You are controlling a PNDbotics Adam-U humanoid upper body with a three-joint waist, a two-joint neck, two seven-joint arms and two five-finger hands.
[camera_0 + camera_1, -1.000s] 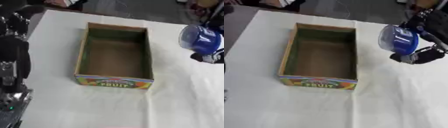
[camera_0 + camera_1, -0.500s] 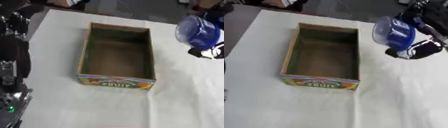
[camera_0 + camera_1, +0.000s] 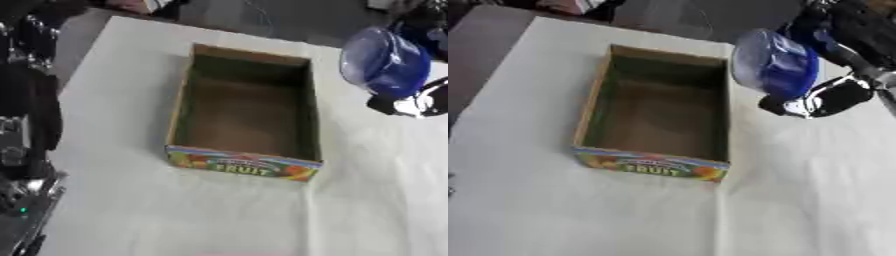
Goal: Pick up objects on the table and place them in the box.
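One cardboard box (image 3: 245, 112) sits mid-table on a white cloth (image 3: 175, 215), open top up, long axis running near-to-far; nothing visible inside, just bare brown floor. Its near end wall carries a colourful printed panel w/ the word FRUIT (image 3: 651, 169). At near left, the robot's left arm (image 3: 26, 100) shows as a black-and-silver column along the left edge of the left eye view, w/ a small green light low down; its hand isn't in view, so can't tell how the fingers sit. Further back & to the right of the box, the right hand (image 3: 824, 97) holds a blue bowl-like container w/ a translucent lid (image 3: 776, 62) up off the cloth, tilted on edge so the lid side faces left toward the box. Black-and-chrome fingers (image 3: 808, 105) are curled under the container's near-lower rim, & more of the hand wraps over its far right side. Container hangs just right of the box's far right corner, not inside it. Beyond the table's far edge: dark floor, blurred clutter.
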